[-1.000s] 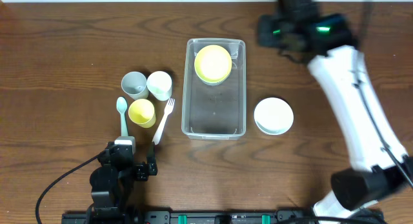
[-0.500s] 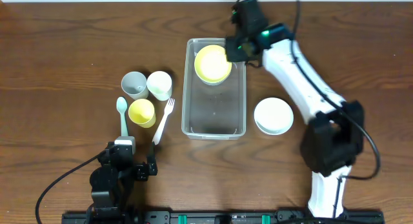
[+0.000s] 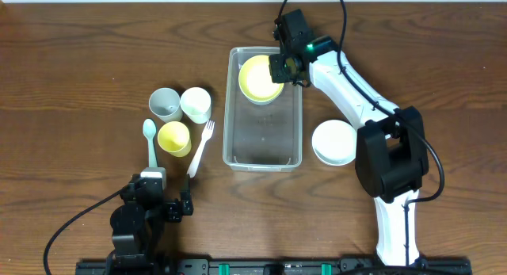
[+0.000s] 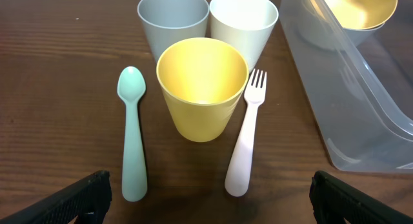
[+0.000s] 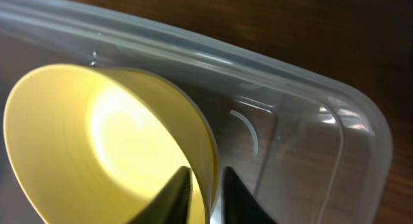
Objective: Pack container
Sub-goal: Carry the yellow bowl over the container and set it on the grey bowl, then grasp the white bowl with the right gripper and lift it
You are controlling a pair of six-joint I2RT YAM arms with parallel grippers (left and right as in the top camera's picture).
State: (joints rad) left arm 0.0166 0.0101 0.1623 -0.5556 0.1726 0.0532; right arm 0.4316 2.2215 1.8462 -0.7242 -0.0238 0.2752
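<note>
The clear plastic container (image 3: 230,108) lies lengthwise at the table's middle. A yellow bowl (image 3: 257,78) sits inside its far end, and it also shows in the right wrist view (image 5: 97,133). My right gripper (image 3: 279,71) is at the bowl's right rim. In the right wrist view its fingers (image 5: 205,179) are closed on that rim, one inside and one outside, within the container wall (image 5: 310,121). My left gripper (image 4: 206,198) is open and empty near the front edge, in front of the cups, and the container's near corner (image 4: 361,121) lies to its right.
A grey cup (image 3: 165,105), a white cup (image 3: 196,104) and a yellow cup (image 3: 174,138) stand left of the container. A teal spoon (image 3: 150,142) and a white fork (image 3: 200,148) lie beside them. A white bowl (image 3: 336,142) sits right of the container.
My right arm swung in from the far right and came down onto the yellow bowl's rim. The bowl, the container and the left arm have not moved.
</note>
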